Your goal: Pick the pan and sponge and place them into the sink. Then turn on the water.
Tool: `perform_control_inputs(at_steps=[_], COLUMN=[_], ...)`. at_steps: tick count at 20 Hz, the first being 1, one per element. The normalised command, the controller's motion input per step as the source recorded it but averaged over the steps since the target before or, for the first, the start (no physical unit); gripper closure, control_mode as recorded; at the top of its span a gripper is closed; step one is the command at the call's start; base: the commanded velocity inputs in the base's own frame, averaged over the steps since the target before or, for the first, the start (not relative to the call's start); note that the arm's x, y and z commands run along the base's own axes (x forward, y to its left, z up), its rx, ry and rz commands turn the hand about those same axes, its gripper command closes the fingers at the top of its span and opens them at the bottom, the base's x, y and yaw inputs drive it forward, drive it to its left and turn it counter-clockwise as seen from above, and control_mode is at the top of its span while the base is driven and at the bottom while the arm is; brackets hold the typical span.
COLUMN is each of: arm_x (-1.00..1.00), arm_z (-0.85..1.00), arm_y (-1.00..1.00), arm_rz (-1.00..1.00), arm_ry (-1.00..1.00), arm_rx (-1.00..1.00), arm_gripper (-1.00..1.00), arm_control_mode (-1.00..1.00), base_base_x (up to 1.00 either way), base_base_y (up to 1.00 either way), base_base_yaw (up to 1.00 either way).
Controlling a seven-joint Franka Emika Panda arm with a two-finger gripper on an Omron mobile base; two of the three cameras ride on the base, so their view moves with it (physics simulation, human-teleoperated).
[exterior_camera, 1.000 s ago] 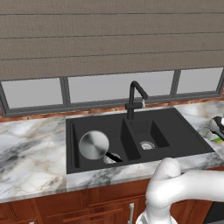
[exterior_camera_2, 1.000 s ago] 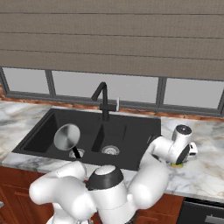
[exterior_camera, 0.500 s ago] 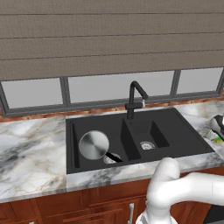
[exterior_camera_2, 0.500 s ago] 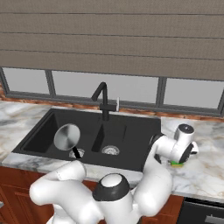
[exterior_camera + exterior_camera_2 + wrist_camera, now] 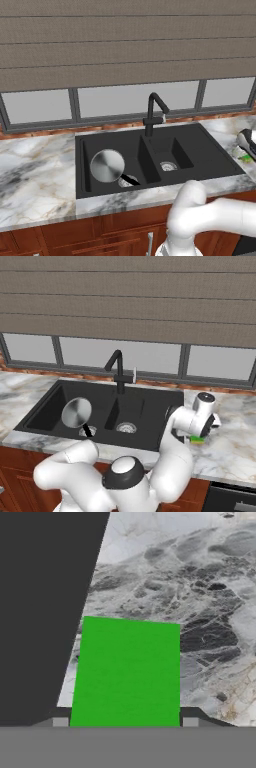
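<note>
Two jaws pinching green sponge [image 5: 126, 672] from either side (above marble counter [image 5: 210, 612]), black sink [image 5: 45, 612] rim just beside, pan [image 5: 107, 165] well apart inside.

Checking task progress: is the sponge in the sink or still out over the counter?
Out. The green sponge is held above the marble counter just right of the sink, between the gripper fingers.

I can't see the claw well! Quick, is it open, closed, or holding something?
Gripper: closed on the green sponge, which is held above the marble counter beside the sink.
</note>
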Motion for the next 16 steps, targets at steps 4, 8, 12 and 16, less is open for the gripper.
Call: perform_control_inputs(at_steps=[4,8,12,16], arm_x=[-0.13,-0.16,-0.15,-0.05], arm_z=[0.00,0.00,0.00,0.00], arm_y=[0.89,0.94,0.92,0.78], arm_rz=[0.00,0.00,0.00,0.00], arm_ry=[0.00,0.00,0.00,0.00], arm_rx=[-0.11,-0.10,-0.06,-0.04], arm_gripper=[1.00,1.00,1.00,1.00], arm_control_mode=[-1.00,-1.00,-1.00,-1.00], base_base_x=[0.00,0.00,0.00,0.00], base_base_y=[0.00,0.00,0.00,0.00], base_base_yaw=[0.00,0.00,0.00,0.00])
